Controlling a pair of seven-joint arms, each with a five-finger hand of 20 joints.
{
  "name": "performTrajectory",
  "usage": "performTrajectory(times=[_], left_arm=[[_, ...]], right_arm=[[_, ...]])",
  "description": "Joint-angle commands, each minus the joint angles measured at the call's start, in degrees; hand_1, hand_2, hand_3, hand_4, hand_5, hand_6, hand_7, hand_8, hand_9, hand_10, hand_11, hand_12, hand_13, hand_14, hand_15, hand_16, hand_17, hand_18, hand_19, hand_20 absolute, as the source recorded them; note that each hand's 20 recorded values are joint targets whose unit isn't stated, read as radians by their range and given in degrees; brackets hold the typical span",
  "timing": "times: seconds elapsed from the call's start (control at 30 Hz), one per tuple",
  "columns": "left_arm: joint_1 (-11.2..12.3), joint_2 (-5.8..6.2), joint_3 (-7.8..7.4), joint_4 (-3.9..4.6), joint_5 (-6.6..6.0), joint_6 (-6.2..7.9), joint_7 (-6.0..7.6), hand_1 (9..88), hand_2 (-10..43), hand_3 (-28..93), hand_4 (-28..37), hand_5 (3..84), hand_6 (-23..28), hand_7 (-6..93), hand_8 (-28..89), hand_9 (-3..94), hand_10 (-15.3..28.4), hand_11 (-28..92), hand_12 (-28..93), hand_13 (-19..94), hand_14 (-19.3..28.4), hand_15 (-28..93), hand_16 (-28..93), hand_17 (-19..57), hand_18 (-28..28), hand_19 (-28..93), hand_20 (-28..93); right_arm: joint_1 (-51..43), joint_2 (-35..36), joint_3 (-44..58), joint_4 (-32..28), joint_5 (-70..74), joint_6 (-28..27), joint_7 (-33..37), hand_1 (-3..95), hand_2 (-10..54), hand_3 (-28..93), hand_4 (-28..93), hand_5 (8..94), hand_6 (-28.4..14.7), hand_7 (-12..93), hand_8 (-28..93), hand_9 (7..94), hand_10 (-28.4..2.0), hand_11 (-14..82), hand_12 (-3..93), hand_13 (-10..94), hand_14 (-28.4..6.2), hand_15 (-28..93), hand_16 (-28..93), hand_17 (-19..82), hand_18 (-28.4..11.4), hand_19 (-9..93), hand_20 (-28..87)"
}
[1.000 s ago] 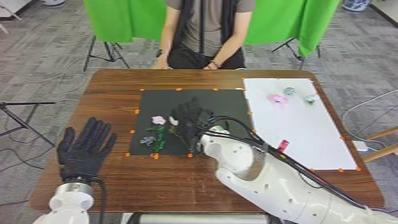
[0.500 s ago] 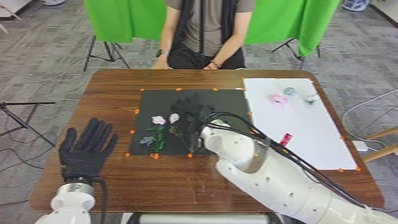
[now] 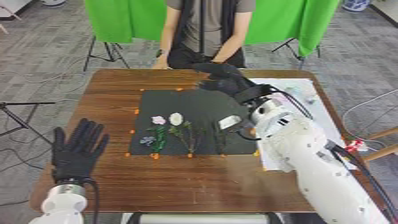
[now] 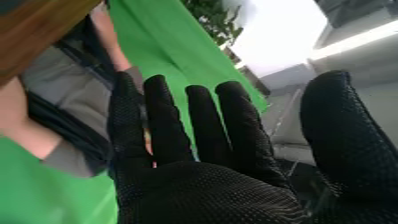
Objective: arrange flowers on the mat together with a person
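The black-gloved right hand (image 3: 229, 81), spread wide, hangs beyond the pink round flower (image 3: 158, 120) and white oval flower (image 3: 176, 119), probably sparing both.

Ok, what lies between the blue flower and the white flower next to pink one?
The head view shows green leaves between the blue flower and the white flower.

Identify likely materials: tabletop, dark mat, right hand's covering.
Tabletop: wood or wood-look laminate; brown with streaky grain.
Dark mat: matt, flat sheet; could be felt, card or foam, as its surface shows no telling texture.
Right hand: black fabric glove, matt, probably knitted, going by the fine pebbled texture on its palm.
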Motion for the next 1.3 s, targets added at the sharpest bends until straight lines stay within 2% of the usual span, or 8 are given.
performTrajectory(times=[0.03,0.13,0.2,0.27,0.63,0.97,1.1,1.3], left_arm=[[1.6,0.38,-0.82,-0.39,-0.62,-0.52,1.17,37.5,21.7,40,-28.3,47.2,9.3,11.2,-10,39.8,13.7,17,5,30,14.1,24,-7,-6.3,14.9,38,9],[1.6,0.33,-0.87,-0.33,-1.03,-0.74,1.56,44.5,25.5,16,-26.3,47.2,9.7,9.6,-9,39.8,14.1,16,6,30,14.5,22,-5,-5.4,15.3,35,10],[1.4,0.3,-0.96,-0.27,-0.8,-0.88,1.48,46.1,29.1,-3,-16.0,47.2,10.2,8.1,-8,39.9,14.6,14,8,30,14.9,20,-4,-4.3,15.7,32,11],[1.8,0.23,-1.24,-0.55,-0.72,-1.02,1.71,46.1,29.6,-6,-14.3,47.1,10.2,7.8,-8,39.9,14.5,13,8,30,15.0,20,-4,-4.2,15.8,31,12],[2.6,-0.48,-1.82,-0.98,-0.96,-1.17,2.44,45.7,27.9,-1,-15.5,47.1,10.0,8.5,-8,39.9,14.3,14,8,30,14.8,20,-4,-4.7,15.7,32,12],[3.2,-0.54,-1.9,-1.3,-1.2,-1.11,3.18,45.8,26.8,3,-17.6,47.2,9.7,8.9,-8,39.9,14.2,15,7,30,14.7,21,-4,-4.8,15.5,33,12],[3.0,-0.56,-1.74,-1.19,-1.27,-1.18,3.03,44.5,24.1,18,-25.9,47.2,9.4,10.0,-9,39.8,13.9,16,7,30,14.4,22,-5,-5.5,15.3,35,11],[3.2,-0.6,-1.96,-1.31,-0.97,-1.1,2.92,41.3,21.6,31,-28.2,47.4,9.0,11.0,-10,39.8,13.7,17,6,30,14.1,23,-6,-6.1,15.1,37,10]], right_arm=[[-12.7,6.0,15.0,-2.6,30.8,6.9,-1.0,22.5,9.4,77,-26,37.9,-4.8,11,-10,35.9,-13.2,5.4,10.4,33,-16.7,9,20,11,-19.1,45,9],[-17.1,6.6,19.8,-3.5,35.4,8.3,-2.3,21.9,9.7,77,-26,36.6,-4.2,9,-9,35.2,-13.4,3.3,9.8,30,-15.9,7,19,10,-18.9,41,9],[-20.1,6.6,22.9,-4.4,38.0,9.3,-3.2,21.5,9.7,77,-26,36.4,-4.1,8,-9,35.1,-13.5,3.0,9.7,30,-15.7,7,19,10,-18.8,40,9],[-22.9,6.6,25.6,-5.4,39.2,10.0,-3.5,20.9,9.8,77,-26,36.4,-3.9,8,-9,35.1,-13.5,2.8,9.7,30,-15.6,7,18,10,-18.8,39,10],[-35.2,4.4,34.7,-9.4,42.9,10.8,-7.0,19.6,9.5,79,-25,37.8,-3.6,9,-9,36.2,-13.1,3.0,9.7,30,-15.4,7,17,11,-18.1,35,10],[-39.0,2.9,38.8,-10.3,44.4,10.4,-8.0,19.9,9.4,80,-25,38.4,-3.2,9,-9,36.6,-12.7,3.1,9.6,30,-15.2,7,17,11,-18.0,34,11],[-39.4,2.2,39.7,-10.4,44.4,9.0,-8.1,19.9,9.4,80,-25,38.5,-3.2,10,-9,36.8,-12.7,3.2,9.7,30,-15.1,7,17,11,-18.1,34,12],[-40.2,0.7,41.6,-10.4,44.4,5.8,-7.7,20.2,9.5,80,-25,38.6,-3.2,10,-9,36.8,-12.6,3.2,9.6,31,-15.1,8,17,11,-18.2,34,12]])
